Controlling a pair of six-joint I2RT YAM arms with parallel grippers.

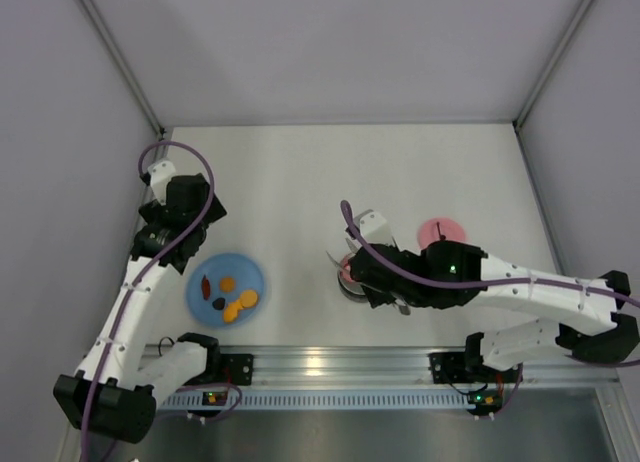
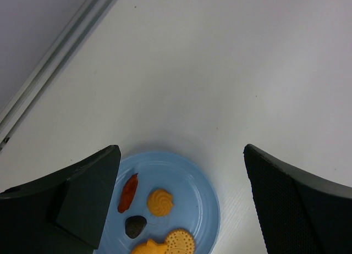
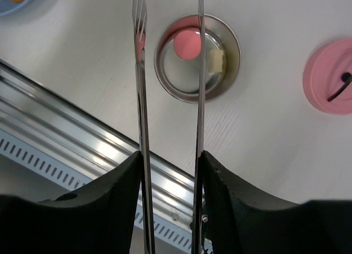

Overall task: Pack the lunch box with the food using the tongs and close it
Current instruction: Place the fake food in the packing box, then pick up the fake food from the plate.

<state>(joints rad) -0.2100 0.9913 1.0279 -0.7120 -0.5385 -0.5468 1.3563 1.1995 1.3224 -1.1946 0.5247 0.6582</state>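
Right wrist view: small round shiny steel lunch box [image 3: 181,81] upper centre, lid off, with one pink round piece [image 3: 187,43] and one pale cream chunk [image 3: 216,60] inside. Flat pink round lid [image 3: 330,75] with dark line at right edge, lying on white table [image 3: 264,127], apart from the box. Long thin silver tongs [image 3: 141,100] clamped by right gripper [image 3: 169,158], jaws partway closed, one tong arm against each finger. Tong tips spread over the box, nothing seen pinched between them.

Left wrist view: flat blue plate [image 2: 203,193] bottom centre, carrying red-brown sliver [image 2: 129,192], dark lump [image 2: 135,225], orange swirl [image 2: 160,202] and two orange biscuit rounds [image 2: 180,242] cut by bottom edge. Left gripper [image 2: 180,149] jaws wide apart, empty, above the plate.

Top external view: plate lower left, box at centre mostly hidden under right wrist, lid just right of it.

Judged progress: packing started, two pieces in, about five left on the plate. Closing not yet done.
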